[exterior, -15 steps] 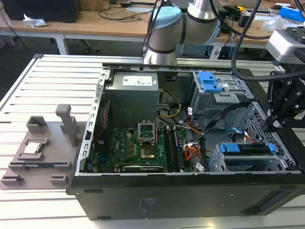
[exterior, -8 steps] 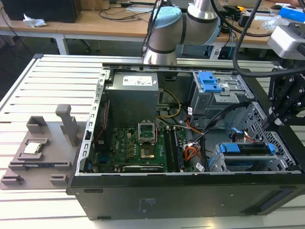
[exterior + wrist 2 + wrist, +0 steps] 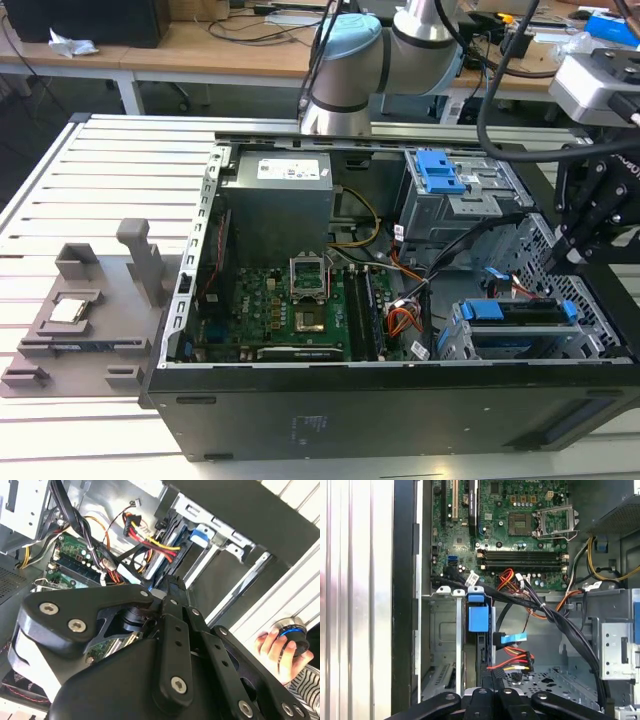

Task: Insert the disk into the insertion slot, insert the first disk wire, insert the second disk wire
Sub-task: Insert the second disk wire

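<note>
Exterior view: we see a slatted metal table (image 3: 100,200) with an open computer case (image 3: 300,420) lying on its side, its circuit board facing up. A pale blue and silver robot arm (image 3: 345,60) rises behind the case and bends over towards the exterior view's right. In the case's near corner on that side sits a silvery perforated metal cage (image 3: 452,345). The disk (image 3: 515,312) already lies inside it, on edge in its bright blue frame, its long axis running from the exterior view's left to its right.

The black gripper (image 3: 572,258) hangs over the cage's end towards the exterior view's right, so the disk lies just below it and slightly to the exterior view's left. The gripper is pressed together, but we cannot tell whether it is pinching anything.

In the first wrist view the gripper (image 3: 492,696) points along the disk's (image 3: 479,617) thin edge. Just beside that edge lie a blue plug (image 3: 512,639) and a bundle of red, yellow and black wires (image 3: 512,661). We cannot tell whether either is plugged in.

In the second wrist view a person's hand (image 3: 275,647) rests on a round knob (image 3: 292,632) outside the case.
</note>
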Available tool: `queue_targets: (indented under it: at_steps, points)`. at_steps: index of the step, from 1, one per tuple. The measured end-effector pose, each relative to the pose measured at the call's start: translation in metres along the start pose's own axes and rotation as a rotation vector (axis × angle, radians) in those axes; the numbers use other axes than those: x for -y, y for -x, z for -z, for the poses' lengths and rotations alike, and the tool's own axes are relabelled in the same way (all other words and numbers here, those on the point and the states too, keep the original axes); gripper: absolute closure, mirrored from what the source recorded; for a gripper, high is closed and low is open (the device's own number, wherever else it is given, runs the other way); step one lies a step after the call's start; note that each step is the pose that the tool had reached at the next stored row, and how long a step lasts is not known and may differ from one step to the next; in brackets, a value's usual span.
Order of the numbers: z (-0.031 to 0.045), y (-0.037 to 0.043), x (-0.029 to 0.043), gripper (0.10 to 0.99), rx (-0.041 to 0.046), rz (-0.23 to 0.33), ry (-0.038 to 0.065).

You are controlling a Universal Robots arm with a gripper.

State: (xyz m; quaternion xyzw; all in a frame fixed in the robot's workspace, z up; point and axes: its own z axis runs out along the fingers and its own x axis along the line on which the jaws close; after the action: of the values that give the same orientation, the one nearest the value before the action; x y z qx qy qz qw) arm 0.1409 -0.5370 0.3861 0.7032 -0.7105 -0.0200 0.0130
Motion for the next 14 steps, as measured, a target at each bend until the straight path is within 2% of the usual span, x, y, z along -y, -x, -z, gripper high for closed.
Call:
queue_targets:
  at_steps: [2,5,7,9,11,13,14]
  points:
    - [-0.0004,0.0000,-0.0046,0.980,0.0000,0.000,0.000]
    - [-0.0013,0.0006,-0.0197,0.980,0.0001,0.000,0.000]
    - [-0.0032,0.0071,-0.0309,0.980,-0.0022,0.000,0.000]
    - [-0.0079,0.0165,-0.0319,0.980,-0.0160,0.001,0.000]
    - [-0.0105,0.0218,-0.0319,0.980,-0.0476,0.012,-0.001]
    - [-0.0125,0.0227,-0.0318,0.980,-0.0692,0.040,-0.001]
    - [-0.0146,0.0237,-0.0318,0.980,-0.0764,0.056,-0.001]
